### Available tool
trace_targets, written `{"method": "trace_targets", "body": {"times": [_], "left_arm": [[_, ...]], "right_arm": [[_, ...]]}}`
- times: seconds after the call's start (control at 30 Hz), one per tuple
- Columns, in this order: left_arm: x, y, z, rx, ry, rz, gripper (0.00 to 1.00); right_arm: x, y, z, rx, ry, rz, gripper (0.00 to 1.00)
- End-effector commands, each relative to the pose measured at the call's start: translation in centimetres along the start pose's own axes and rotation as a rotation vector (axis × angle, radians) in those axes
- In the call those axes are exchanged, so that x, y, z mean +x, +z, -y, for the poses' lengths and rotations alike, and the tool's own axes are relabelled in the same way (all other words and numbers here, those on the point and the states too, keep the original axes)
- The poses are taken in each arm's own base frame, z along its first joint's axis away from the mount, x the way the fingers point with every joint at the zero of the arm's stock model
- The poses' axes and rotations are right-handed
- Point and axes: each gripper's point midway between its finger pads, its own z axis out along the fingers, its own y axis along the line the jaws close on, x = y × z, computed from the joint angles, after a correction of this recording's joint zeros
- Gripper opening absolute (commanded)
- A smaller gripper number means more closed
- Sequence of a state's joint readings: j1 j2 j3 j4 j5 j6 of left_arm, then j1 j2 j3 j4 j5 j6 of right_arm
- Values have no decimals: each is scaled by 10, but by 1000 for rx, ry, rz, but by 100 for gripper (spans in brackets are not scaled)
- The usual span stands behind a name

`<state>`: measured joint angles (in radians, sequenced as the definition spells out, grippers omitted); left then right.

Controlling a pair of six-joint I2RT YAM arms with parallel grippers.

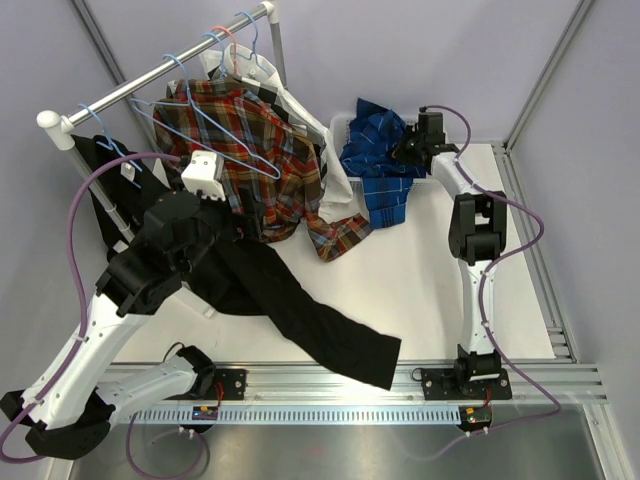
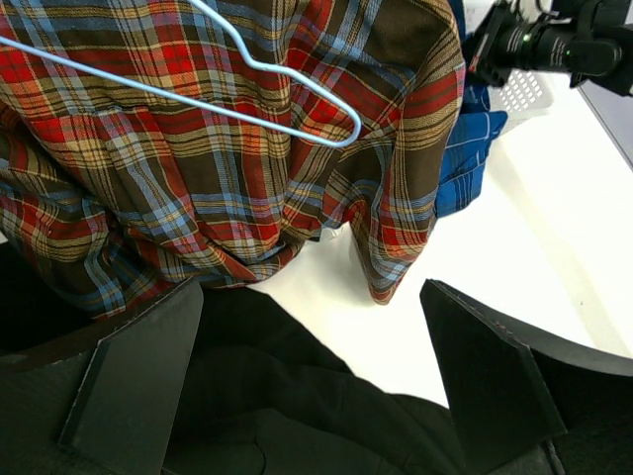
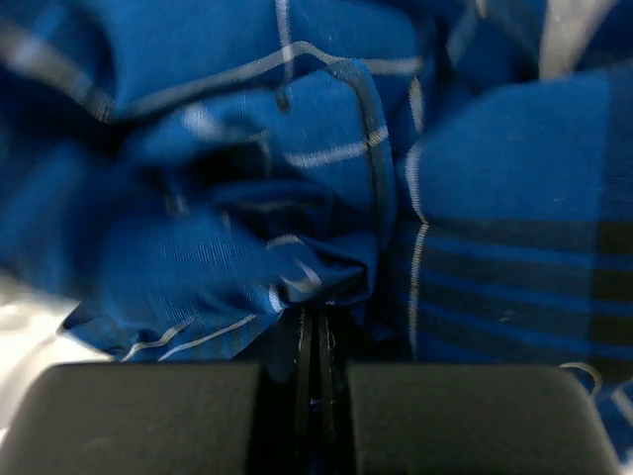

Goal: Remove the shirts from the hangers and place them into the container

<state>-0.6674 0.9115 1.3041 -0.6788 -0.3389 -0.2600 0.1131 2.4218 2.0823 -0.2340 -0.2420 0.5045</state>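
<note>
White table (image 1: 430, 270) under pale walls. Pinched in the clenched right hand (image 3: 315, 336): a fold of blue plaid shirt (image 3: 247, 198), heaped on the container (image 2: 519, 94) just ahead. Looks soft, light, floppy; best gripped at bunched cloth. Ahead of the wide-released left hand (image 2: 309, 297): red-orange plaid shirt (image 2: 198, 178), with a hanger (image 2: 297, 129) against it.

No legible text, label, brand, number or sign is found in any of the three views. In the top view, toward nine o'clock, a small white patch (image 1: 131, 171) sits on the black shirt (image 1: 300, 320) below the rail. It is too small to read, and it cannot be told whether it carries print.
</note>
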Motion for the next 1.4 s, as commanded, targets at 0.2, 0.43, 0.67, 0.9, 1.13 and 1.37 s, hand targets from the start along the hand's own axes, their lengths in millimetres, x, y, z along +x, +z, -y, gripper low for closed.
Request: {"method": "trace_targets", "body": {"times": [0.2,0.43,0.67,0.9,1.13,1.37], "left_arm": [[-16,0,4,13,-44,60,99],[-19,-5,6,32,-47,70,99],[-17,-7,10,58,-47,65,99],[-14,-12,10,72,-55,69,99],[-10,-18,5,69,-57,77,99],[-6,-20,0,52,-53,80,99]], "right_arm": [[-24,-62,-24,106,-72,24,38],[-68,-167,-80,13,-169,169,70],[11,-189,-51,-55,-158,82,75],[72,-175,-1,-119,-95,31,78],[87,-148,28,-180,-48,-11,86],[91,-124,32,-202,-56,-73,96]]}}
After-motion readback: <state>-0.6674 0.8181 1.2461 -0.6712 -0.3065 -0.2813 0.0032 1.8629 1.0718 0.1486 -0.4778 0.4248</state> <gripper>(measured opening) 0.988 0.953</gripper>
